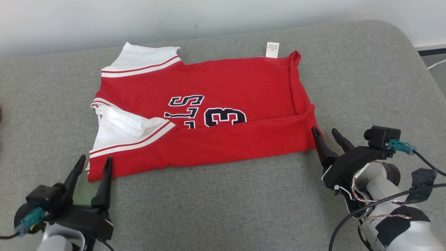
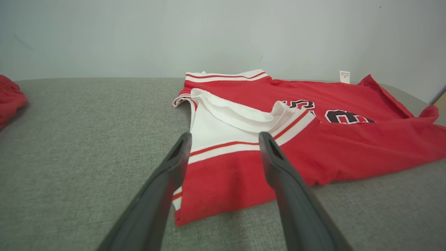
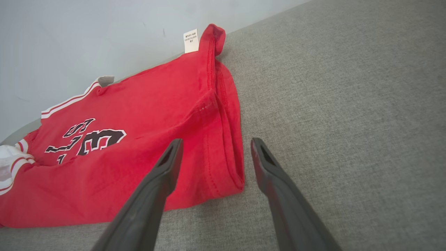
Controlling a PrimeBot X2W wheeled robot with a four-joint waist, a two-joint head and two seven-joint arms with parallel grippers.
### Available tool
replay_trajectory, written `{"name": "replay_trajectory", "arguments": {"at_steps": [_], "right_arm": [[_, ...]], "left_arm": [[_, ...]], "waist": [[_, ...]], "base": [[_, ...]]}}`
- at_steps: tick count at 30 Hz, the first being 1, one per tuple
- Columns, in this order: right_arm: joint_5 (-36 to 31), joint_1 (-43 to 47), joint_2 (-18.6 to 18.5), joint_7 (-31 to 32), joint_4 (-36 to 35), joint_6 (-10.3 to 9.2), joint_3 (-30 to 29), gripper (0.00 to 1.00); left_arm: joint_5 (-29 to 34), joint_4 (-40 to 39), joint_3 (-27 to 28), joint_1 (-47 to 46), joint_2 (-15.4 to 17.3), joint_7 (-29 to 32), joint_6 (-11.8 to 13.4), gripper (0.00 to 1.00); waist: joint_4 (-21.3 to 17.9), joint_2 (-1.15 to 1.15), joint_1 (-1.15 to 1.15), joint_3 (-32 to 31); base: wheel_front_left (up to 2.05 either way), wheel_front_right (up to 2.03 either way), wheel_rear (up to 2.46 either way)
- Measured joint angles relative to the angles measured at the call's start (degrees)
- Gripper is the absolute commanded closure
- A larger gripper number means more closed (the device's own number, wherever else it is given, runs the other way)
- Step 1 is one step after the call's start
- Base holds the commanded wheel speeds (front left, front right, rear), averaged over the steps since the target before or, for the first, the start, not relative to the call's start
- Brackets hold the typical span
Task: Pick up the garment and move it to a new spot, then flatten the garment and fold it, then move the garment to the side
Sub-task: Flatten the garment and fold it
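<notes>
Between left fingers (image 1: 104,184) and right fingers (image 1: 322,148), the garment's (image 1: 226,146) near edge lies.

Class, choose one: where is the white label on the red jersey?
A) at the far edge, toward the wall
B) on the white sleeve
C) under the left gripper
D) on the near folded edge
A: the label sticks out from the far edge of the jersey.
</notes>
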Motion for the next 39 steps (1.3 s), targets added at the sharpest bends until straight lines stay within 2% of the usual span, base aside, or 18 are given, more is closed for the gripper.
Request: {"name": "replay_trajectory", "arguments": {"at_steps": [21,22,23,24,25,32,39], "right_arm": [[-3.32,-1.07,2.00,-0.51,4.57,0.00,-0.32,0.00],[-3.34,-1.37,2.24,-0.51,4.91,0.00,-0.31,0.25],[-3.34,-1.56,2.45,-0.51,5.26,0.00,-0.32,0.58],[-3.35,-1.69,2.65,-0.55,5.59,0.00,-0.23,0.86],[-3.34,-1.76,2.82,-0.62,5.76,0.00,-0.21,1.00],[-1.82,-1.93,3.19,-1.60,6.58,0.00,0.31,1.00],[1.42,2.42,0.57,-3.05,2.99,0.02,0.29,1.00]], "left_arm": [[2.72,7.73,2.58,-0.43,-1.83,-0.03,-0.71,0.00],[2.72,8.10,2.59,-0.63,-2.03,-0.04,-1.01,0.19],[2.72,8.58,2.58,-0.73,-2.22,-0.05,-1.04,0.55],[2.72,8.95,2.57,-0.82,-2.32,-0.05,-1.10,0.75],[2.72,9.36,2.60,-1.02,-2.35,-0.05,-1.16,1.00],[2.71,11.16,2.44,-1.71,-3.21,-0.05,-2.01,1.00],[2.15,6.79,3.69,3.99,-5.13,-0.03,-2.11,1.00]], "waist": [[-0.12,0.00,0.00,2.88],[-0.05,0.00,0.00,2.92],[0.02,0.00,0.00,2.95],[0.10,0.00,0.00,2.96],[0.18,0.00,0.00,2.97],[0.68,0.00,0.00,1.89],[0.79,0.00,0.00,-1.31]], "base": [[0.00,0.00,0.00],[0.00,0.00,0.00],[0.00,0.00,0.00],[0.00,0.00,0.00],[0.00,0.00,0.00],[0.00,0.00,0.00],[0.00,0.00,0.00]]}}
